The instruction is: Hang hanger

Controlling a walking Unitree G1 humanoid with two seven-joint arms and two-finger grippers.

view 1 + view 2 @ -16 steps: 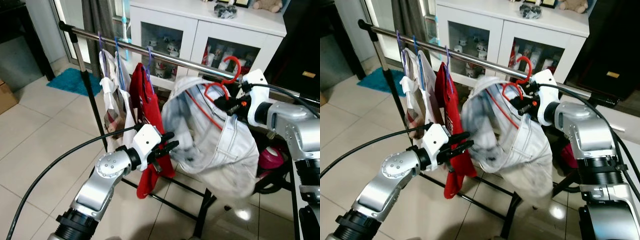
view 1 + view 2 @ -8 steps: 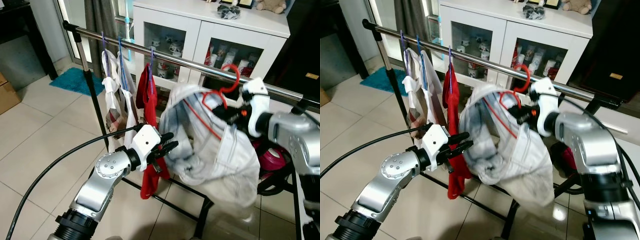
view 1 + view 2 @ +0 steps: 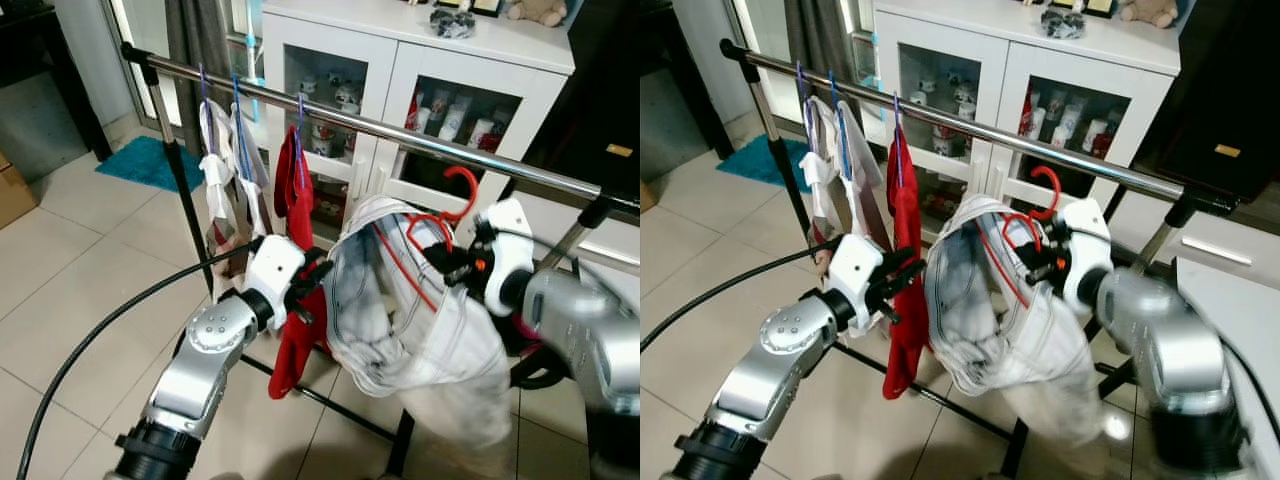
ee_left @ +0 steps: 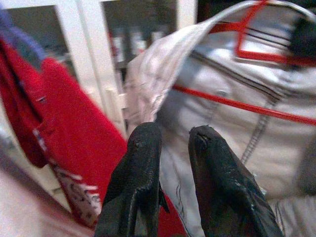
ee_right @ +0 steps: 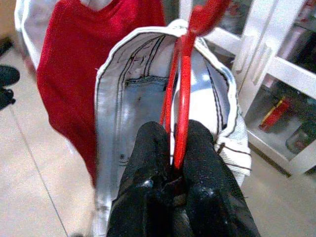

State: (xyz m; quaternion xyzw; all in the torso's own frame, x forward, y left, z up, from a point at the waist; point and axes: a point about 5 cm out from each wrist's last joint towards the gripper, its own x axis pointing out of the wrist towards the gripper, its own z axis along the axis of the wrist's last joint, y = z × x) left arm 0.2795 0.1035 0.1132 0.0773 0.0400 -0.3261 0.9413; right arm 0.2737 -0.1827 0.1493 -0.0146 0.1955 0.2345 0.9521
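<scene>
While the chrome rail (image 3: pixel 420 140) runs shiny and round across the scene, the red hanger (image 3: pixel 440 225) sits just below it, its curved hook not over the tube yet. It's thin red plastic, and the right tool (image 3: pixel 452 268) has its two black fingers pressed together on the hanger's neck, which the right wrist view makes pretty obvious. Draped on the hanger are pale washed-out jeans (image 3: pixel 420 330), baggy, with dark stitched seams, sagging well below the rail. Just beside them hangs a red shirt (image 3: pixel 297 260) on a purple hanger, then two whitish garments (image 3: pixel 225 170) further along the rail. The left tool (image 4: pixel 170 163) has its rubbery black fingers slightly spread, tips right at the denim's edge.

Compared with half a second ago, the hanger's hook has dropped lower under the rail, and the left tool has shifted a little to the left.
</scene>
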